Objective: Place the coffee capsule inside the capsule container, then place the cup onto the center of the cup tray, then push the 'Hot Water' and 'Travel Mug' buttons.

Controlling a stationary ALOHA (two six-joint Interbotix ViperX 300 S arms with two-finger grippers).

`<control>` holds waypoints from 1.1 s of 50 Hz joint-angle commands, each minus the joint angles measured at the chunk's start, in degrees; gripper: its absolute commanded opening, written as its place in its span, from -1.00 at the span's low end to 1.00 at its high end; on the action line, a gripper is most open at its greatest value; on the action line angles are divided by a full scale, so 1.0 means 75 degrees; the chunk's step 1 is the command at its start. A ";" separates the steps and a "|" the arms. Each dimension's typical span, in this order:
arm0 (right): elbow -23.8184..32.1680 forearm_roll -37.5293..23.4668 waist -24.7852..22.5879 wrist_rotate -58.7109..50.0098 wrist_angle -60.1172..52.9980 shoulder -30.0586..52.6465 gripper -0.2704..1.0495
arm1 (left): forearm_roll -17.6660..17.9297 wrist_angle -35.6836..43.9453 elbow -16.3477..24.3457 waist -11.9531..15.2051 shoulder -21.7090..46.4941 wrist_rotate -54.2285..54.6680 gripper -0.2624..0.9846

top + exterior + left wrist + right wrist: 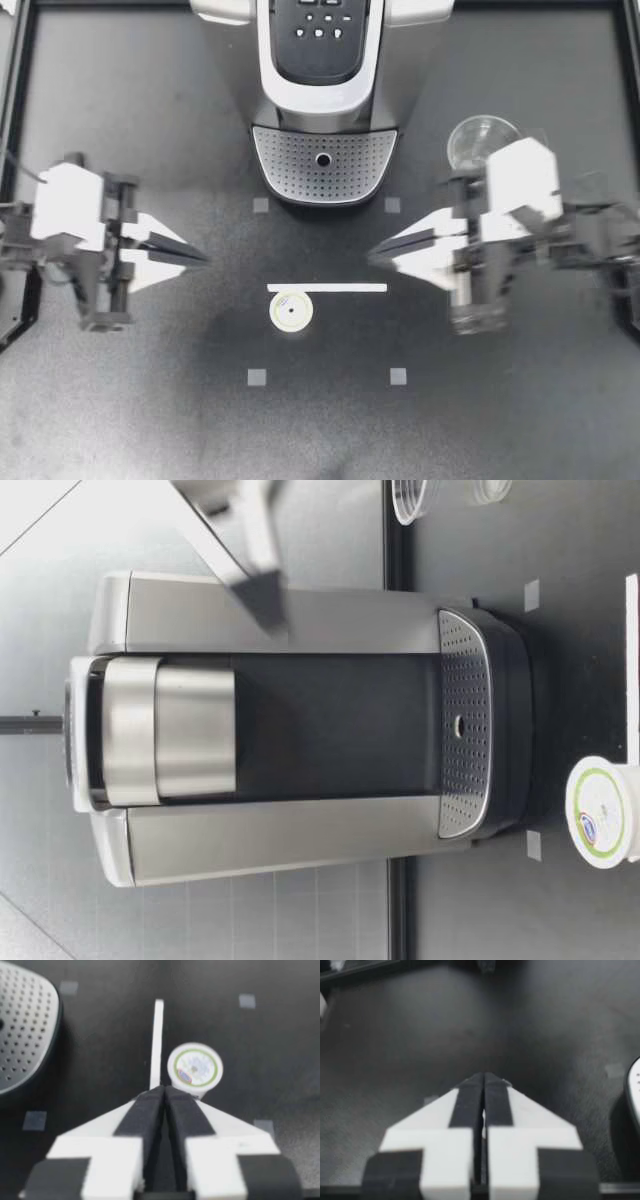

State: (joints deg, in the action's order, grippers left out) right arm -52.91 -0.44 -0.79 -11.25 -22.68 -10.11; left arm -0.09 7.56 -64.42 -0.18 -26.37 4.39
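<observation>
First step, not yet begun — our left claw (203, 258) and right claw (374, 255) hover empty, the right's fingers pressed together, the left's slightly apart, while the coffee capsule (290, 311) sits lid-up on the tabletop (150, 400) between them — so we judge one claw must next open and descend around it.

My left claw (198, 256) and my right claw (378, 256) point inward at each other, tips well apart; the right claw's two fingers are pressed together along their length, the left claw's slightly apart; the arms enter from opposite sides.
</observation>
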 commanded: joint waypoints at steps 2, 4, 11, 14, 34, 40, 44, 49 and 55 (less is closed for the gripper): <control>0.0504 -0.0070 -0.0082 0.0035 0.0316 0.0387 -0.47 | -0.0035 -0.0223 0.0352 -0.0059 0.0223 -0.0059 -0.15; 0.0598 -0.0129 -0.0094 0.0035 0.0469 0.0516 -0.47 | -0.0059 -0.0270 0.0398 -0.0105 0.0328 -0.0094 -0.08; 0.0879 -0.0422 -0.0211 0.0047 0.0926 0.0867 -0.47 | -0.0082 -0.0328 0.0563 -0.0410 0.0762 -0.0223 0.32; 0.0984 -0.0574 -0.0258 0.0047 0.1055 0.1031 -0.47 | -0.0070 -0.0328 0.0656 -0.0480 0.1020 -0.0270 0.49; 0.1395 -0.0902 -0.0363 0.0082 0.1148 0.1969 -0.47 | -0.0082 -0.0504 0.1547 -0.0562 0.2566 -0.0937 0.65; 0.1430 -0.0902 -0.0363 0.0082 0.1160 0.2074 -0.47 | -0.0082 -0.0656 0.1781 -0.0562 0.2813 -0.1020 0.65; 0.1453 -0.0902 -0.0352 0.0082 0.1160 0.2145 -0.47 | -0.0082 -0.0703 0.1887 -0.0551 0.2953 -0.1008 0.65; 0.1512 -0.0902 -0.0363 0.0082 0.1160 0.2262 -0.47 | -0.0070 -0.0703 0.1957 -0.0562 0.3117 -0.1020 0.65; 0.1617 -0.0902 -0.0352 0.0082 0.1160 0.2391 -0.47 | -0.0082 -0.0703 0.2051 -0.0551 0.3305 -0.0961 0.65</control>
State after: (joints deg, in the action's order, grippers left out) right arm -42.45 -7.21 -3.16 -10.72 -13.80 8.09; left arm -0.62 2.02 -50.45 -4.22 -1.41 -2.99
